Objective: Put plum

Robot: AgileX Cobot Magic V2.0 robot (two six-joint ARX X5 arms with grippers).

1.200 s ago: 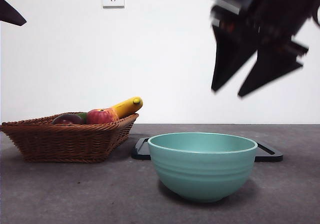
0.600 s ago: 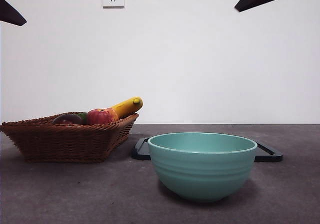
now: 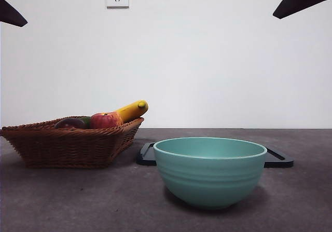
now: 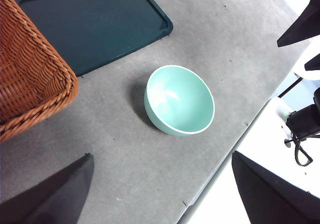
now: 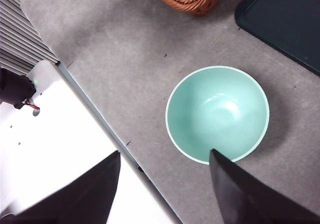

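Now the right gripper [image 5: 162, 189], low over the round pale-teal bowl [image 3: 210, 171] a second ago, has pulled up to a dark tip at the top corner, fingers part open and empty; bowl empty too. So nothing placed yet. Glossy dark maroon plum [image 3: 70, 123] sits in the brown wicker basket [image 3: 67, 146], left of the bowl, beside a red apple [image 3: 105, 120]. Left gripper [image 4: 160, 194] waits, fingers wide. Wrist views show the bowl's bare inside and the dark flat tray [image 4: 95, 26] behind it; only the front view shows the plum.
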